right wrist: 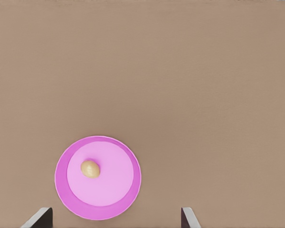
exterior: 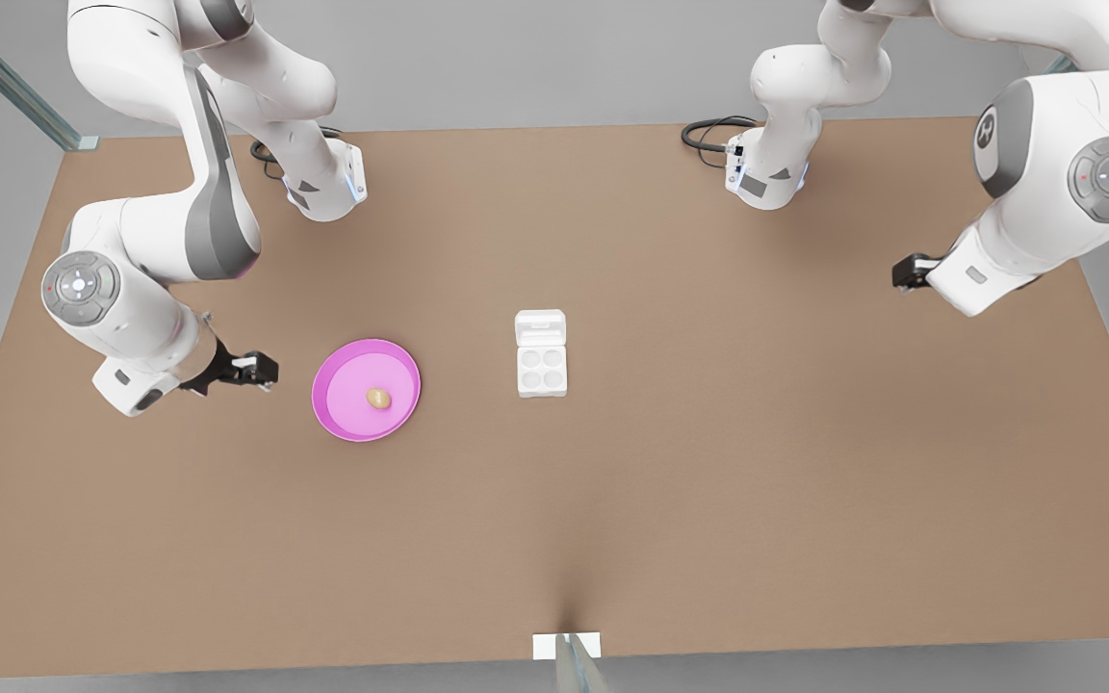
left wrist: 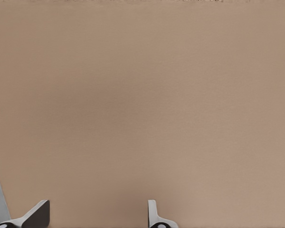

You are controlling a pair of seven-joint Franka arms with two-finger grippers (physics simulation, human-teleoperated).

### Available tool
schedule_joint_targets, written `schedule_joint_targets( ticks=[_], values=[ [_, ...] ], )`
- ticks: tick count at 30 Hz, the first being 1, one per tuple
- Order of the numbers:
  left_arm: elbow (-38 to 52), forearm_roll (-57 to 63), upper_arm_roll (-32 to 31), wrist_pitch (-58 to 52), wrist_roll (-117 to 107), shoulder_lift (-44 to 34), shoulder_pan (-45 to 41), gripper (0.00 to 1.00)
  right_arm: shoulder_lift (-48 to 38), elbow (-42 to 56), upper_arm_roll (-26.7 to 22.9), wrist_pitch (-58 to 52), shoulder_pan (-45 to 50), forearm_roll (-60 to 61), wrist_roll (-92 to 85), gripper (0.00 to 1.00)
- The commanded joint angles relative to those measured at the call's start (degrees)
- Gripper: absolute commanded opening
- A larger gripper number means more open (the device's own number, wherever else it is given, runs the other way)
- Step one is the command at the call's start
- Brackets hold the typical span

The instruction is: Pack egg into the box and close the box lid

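Right wrist view: egg [right wrist: 90,168] on pink plate [right wrist: 66,190], ahead of spread right gripper [right wrist: 116,219]

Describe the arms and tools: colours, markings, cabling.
Both arms are glossy white shells with dark grey joint bands and round grey caps carrying white button markings and a red dot. The right tool, beside the pink plate, and the left tool are black, two-fingered. A black cable loops at each base.

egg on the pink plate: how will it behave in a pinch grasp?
The egg looks smooth and rounded, so it may slip between fingers. Lying loose on the plate, it would likely roll if nudged. Being tiny, it is probably light.
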Motion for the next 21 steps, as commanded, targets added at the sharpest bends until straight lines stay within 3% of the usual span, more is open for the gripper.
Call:
schedule_joint_targets(
  ticks=[1,5,10,16,19,21],
  values=[
    [0.1,0.2,0.0,1.4,5.3,0.0,0.2,1.0,-0.1,0.1,0.0,1.8,-0.1,0.0,2.7,1.0],
    [0.0,0.1,-0.1,1.4,5.3,0.3,0.2,1.0,1.8,0.3,0.1,1.6,1.6,-0.2,2.2,1.0],
    [0.0,0.1,0.0,1.4,5.3,1.9,-0.9,1.0,14.7,-0.2,0.2,1.1,5.5,1.1,4.5,1.0],
    [0.0,0.1,0.0,1.4,5.3,2.1,-0.9,1.0,16.6,-11.7,0.2,16.5,6.2,-0.6,5.6,1.0],
    [0.0,0.1,0.0,1.4,5.3,2.7,-0.9,1.0,16.2,-18.5,0.3,27.9,5.8,-0.9,-10.5,1.0],
    [0.0,0.1,0.0,1.4,5.3,2.8,-0.8,1.0,15.8,-20.8,0.8,32.3,5.9,-0.6,-11.9,1.0]
  ],
)
